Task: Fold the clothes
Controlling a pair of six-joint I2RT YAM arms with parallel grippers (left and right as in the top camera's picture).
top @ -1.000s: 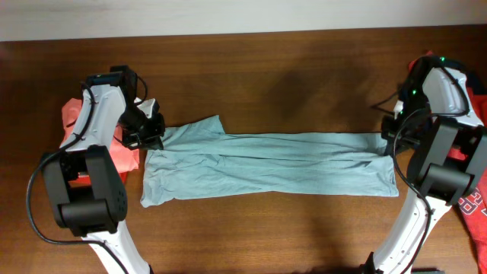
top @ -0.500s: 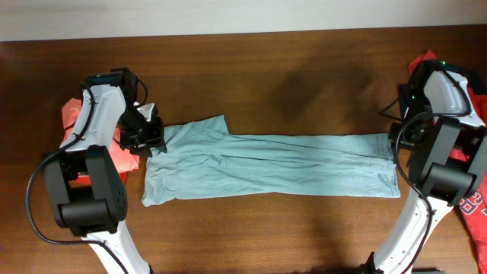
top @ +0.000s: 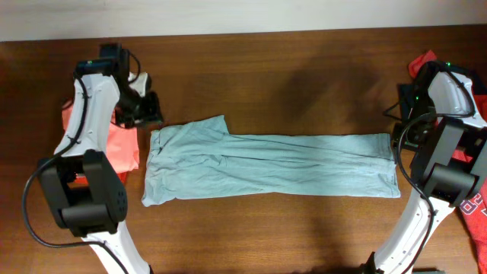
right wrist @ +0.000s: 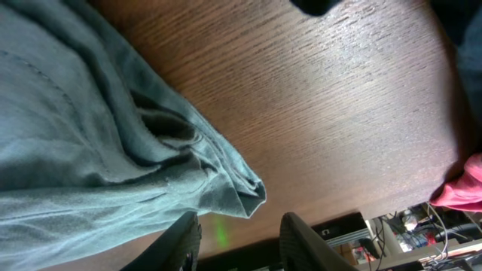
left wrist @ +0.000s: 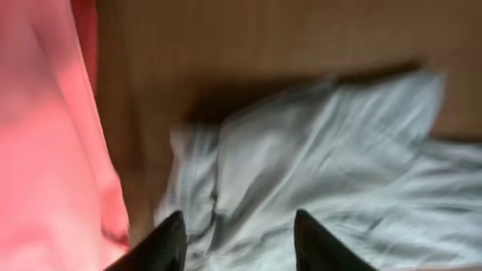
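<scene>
The pale grey-blue T-shirt (top: 270, 164) lies flat across the middle of the surface (top: 289, 68) as a long narrow band, so the lengthwise folds appear complete. The crosswise folds are judged outstanding. The left end effector (left wrist: 237, 226), near the band's upper left corner, is spread and empty. The right end effector (right wrist: 239, 220), at the band's right end, is likewise spread and empty. The coral shirt (top: 114, 141) at far left lies folded and the red shirt (top: 475, 205) at far right lies unfolded.
</scene>
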